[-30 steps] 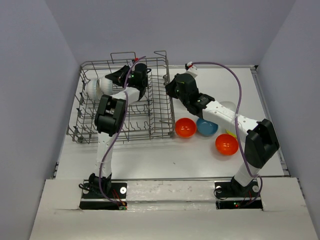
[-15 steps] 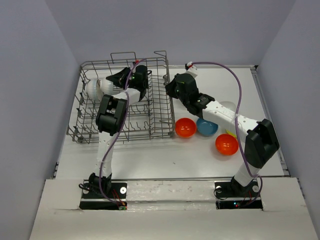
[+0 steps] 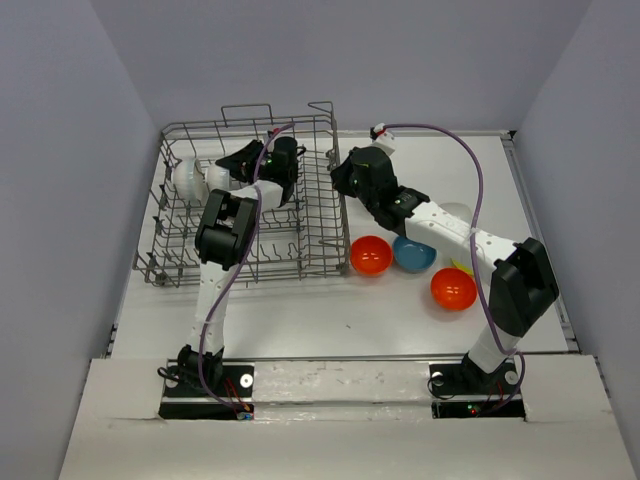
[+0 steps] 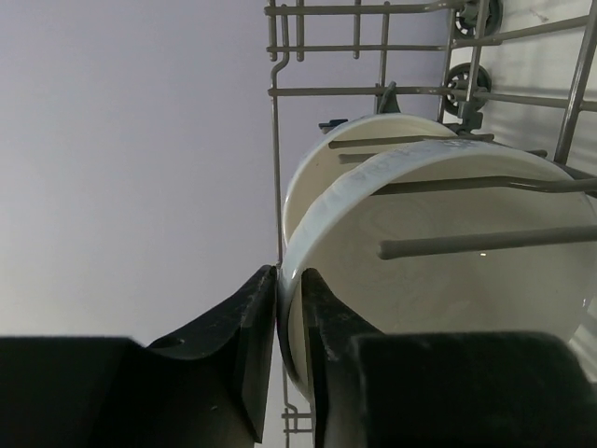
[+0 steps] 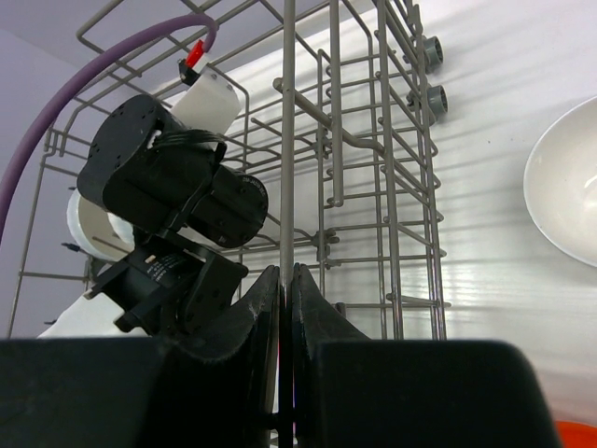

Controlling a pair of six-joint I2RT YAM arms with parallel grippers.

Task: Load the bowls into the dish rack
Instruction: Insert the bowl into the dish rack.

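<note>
Two white bowls [image 3: 185, 178] stand in the dish rack [image 3: 290, 262] at upper left, the left tool [image 4: 291, 308] hugs one rim (squeezing or not, I cannot tell), the right tool [image 5: 285, 289] clamps a rack wire [image 5: 287, 140], and orange bowls [image 3: 370, 256] and a blue bowl [image 3: 414, 255] wait on the surface [image 3: 300, 310].

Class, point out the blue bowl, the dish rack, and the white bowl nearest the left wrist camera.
blue bowl [image 3: 415, 258]: top view, on its inside.
dish rack [image 3: 280, 265]: top view, on its near wire wall.
white bowl [image 4: 448, 299]: left wrist view, on its broad white face.
</note>
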